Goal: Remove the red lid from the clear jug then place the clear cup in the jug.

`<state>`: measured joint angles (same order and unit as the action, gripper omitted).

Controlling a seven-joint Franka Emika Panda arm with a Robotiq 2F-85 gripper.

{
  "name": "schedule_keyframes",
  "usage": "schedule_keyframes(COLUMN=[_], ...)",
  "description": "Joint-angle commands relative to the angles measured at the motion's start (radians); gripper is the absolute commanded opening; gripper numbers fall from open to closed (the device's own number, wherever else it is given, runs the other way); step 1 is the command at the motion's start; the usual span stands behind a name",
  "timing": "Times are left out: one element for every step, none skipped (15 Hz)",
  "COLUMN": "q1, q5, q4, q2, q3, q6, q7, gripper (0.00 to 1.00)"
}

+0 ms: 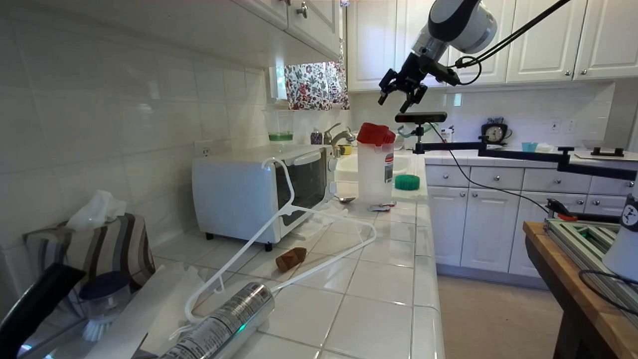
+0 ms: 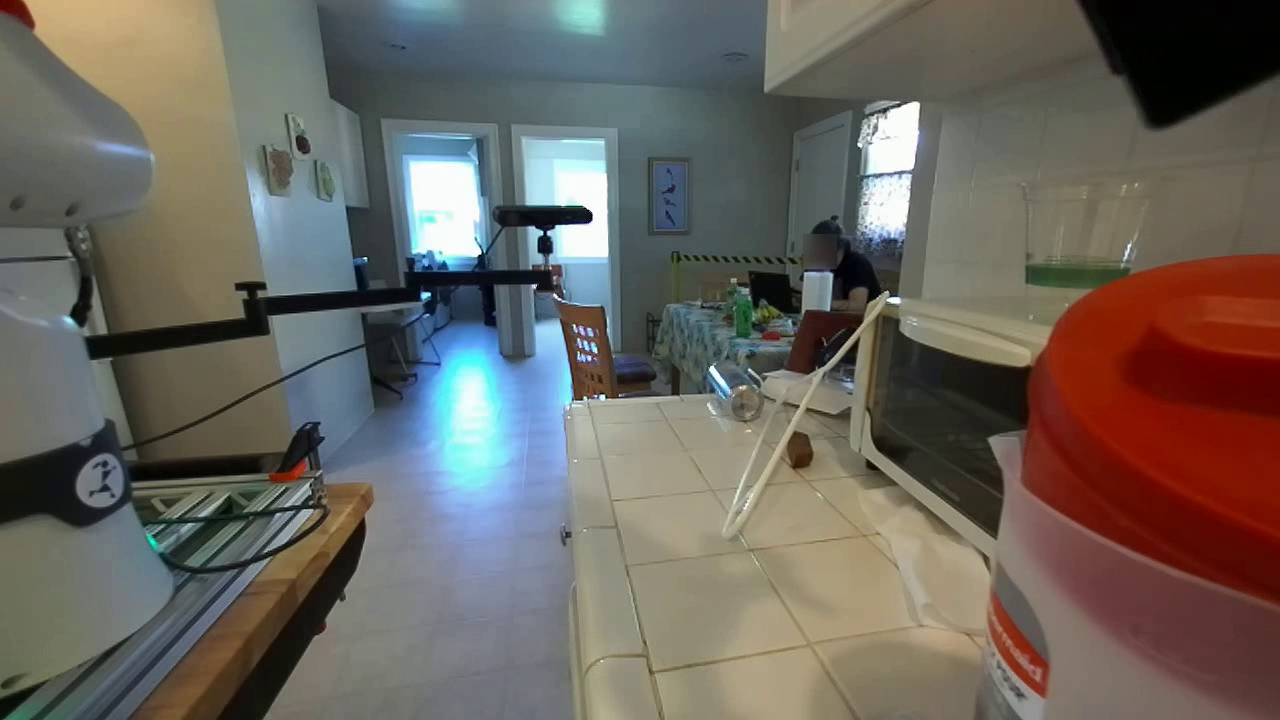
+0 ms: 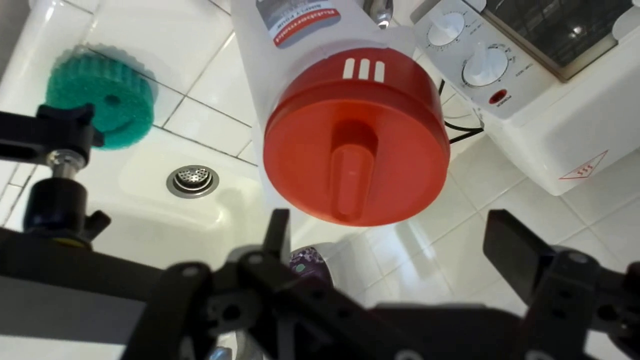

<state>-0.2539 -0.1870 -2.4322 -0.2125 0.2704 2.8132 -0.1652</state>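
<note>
The clear jug (image 1: 375,172) stands upright on the tiled counter beside the sink, with the red lid (image 1: 375,134) seated on its top. In the wrist view the lid (image 3: 310,160) shows its raised central grip bar, and the jug's body (image 3: 320,35) stretches away behind it. My gripper (image 1: 393,105) is in the air, above the lid and a little to its side, touching nothing. Its fingers are spread wide, and the gap of the gripper (image 3: 390,220) holds nothing. A clear cup (image 1: 280,122) with a green band low down stands on the white toaster oven.
Close beside the jug are the white toaster oven (image 1: 239,194) and a green round sponge (image 1: 407,182). A camera (image 1: 421,117) on a black arm reaches in near the gripper. Nearer lie a white hanger (image 1: 324,264), a brown block (image 1: 290,259) and a spray can (image 1: 224,324).
</note>
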Motion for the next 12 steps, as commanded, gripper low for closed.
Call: schedule_keyframes(q1=[0.039, 0.048, 0.045, 0.044, 0.044, 0.045, 0.049, 0.058, 0.064, 0.068, 0.073, 0.074], q5=[-0.088, -0.104, -0.107, -0.115, -0.122, -0.134, -0.151, -0.186, -0.213, -0.237, -0.265, -0.28], q4=[0.031, 0.036, 0.043, 0.047, 0.053, 0.057, 0.058, 0.058, 0.058, 0.06, 0.06, 0.063], q2=[0.04, 0.049, 0.059, 0.067, 0.074, 0.081, 0.086, 0.092, 0.098, 0.104, 0.109, 0.116], q3=[0.032, 0.043, 0.046, 0.05, 0.055, 0.06, 0.066, 0.071, 0.074, 0.076, 0.078, 0.076], q6=[0.004, 0.004, 0.001, 0.001, 0.002, 0.003, 0.008, 0.01, 0.011, 0.01, 0.011, 0.011], q7=[0.092, 0.112, 0.12, 0.132, 0.144, 0.159, 0.176, 0.203, 0.225, 0.245, 0.267, 0.282], gripper=[1.0, 1.0, 1.0, 1.0, 1.0, 1.0, 1.0, 1.0, 1.0, 1.0, 1.0, 1.0])
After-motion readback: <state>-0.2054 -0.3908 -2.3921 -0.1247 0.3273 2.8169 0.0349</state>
